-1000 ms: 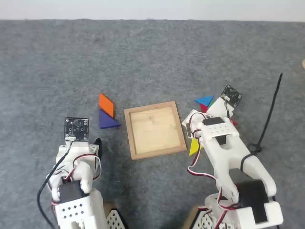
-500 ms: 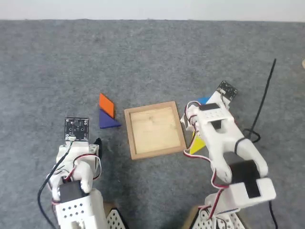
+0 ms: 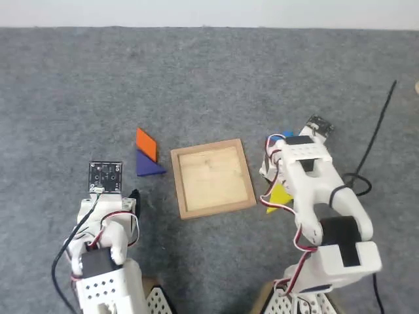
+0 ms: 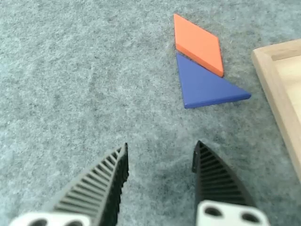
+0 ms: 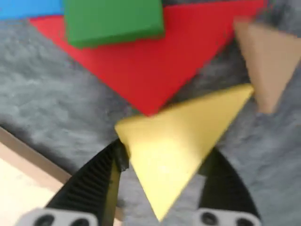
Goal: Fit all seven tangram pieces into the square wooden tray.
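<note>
My right pincer (image 5: 165, 155) was partly open, straddling the yellow triangle (image 5: 183, 141). My take was to squeeze in slowly on its slanted edges and keep it flat, since a lopsided pinch would probably just squirt it across the bench (image 3: 196, 78). The triangle sat right between the jaws, hard up against the red triangle (image 5: 160, 61) and just beside the wooden tray (image 3: 175, 183).

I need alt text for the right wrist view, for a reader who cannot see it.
The right gripper straddles a yellow triangle on grey carpet, one finger on each side. Beyond it lie a red triangle with a green piece against it, and a tan triangle.
</note>
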Available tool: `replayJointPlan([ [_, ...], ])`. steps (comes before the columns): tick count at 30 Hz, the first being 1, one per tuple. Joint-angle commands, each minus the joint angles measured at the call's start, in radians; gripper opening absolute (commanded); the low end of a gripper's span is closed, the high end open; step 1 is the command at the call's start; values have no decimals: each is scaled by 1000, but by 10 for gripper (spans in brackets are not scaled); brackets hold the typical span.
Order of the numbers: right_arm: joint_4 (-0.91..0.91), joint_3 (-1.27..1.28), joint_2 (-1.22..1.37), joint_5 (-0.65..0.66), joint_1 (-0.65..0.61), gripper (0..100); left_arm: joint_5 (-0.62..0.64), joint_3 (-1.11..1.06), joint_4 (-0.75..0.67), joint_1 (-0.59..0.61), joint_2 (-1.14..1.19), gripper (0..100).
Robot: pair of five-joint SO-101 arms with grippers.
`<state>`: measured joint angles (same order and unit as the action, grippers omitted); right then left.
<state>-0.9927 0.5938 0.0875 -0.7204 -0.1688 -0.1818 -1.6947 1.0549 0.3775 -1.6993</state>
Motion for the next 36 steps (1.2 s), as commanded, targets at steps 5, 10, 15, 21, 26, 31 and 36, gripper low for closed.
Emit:
replayJointPlan([
  [5,-38,-26,1,140,97,8,-8,5,3,-2,-11,218],
  [10,-53,-44,-1,345,194,8,-8,5,3,-2,-11,218],
  [15,-206,-132,-1,654,203,9,-8,5,3,-2,-11,218],
  [21,-437,-281,-1,879,202,8,-8,5,3,-2,-11,218],
  [26,-417,-411,8,766,196,9,-8,5,3,-2,-11,218],
  [31,-321,-433,12,517,159,10,-8,5,3,-2,-11,218],
  [36,-239,-433,62,187,150,132,-8,5,3,-2,-11,218],
])
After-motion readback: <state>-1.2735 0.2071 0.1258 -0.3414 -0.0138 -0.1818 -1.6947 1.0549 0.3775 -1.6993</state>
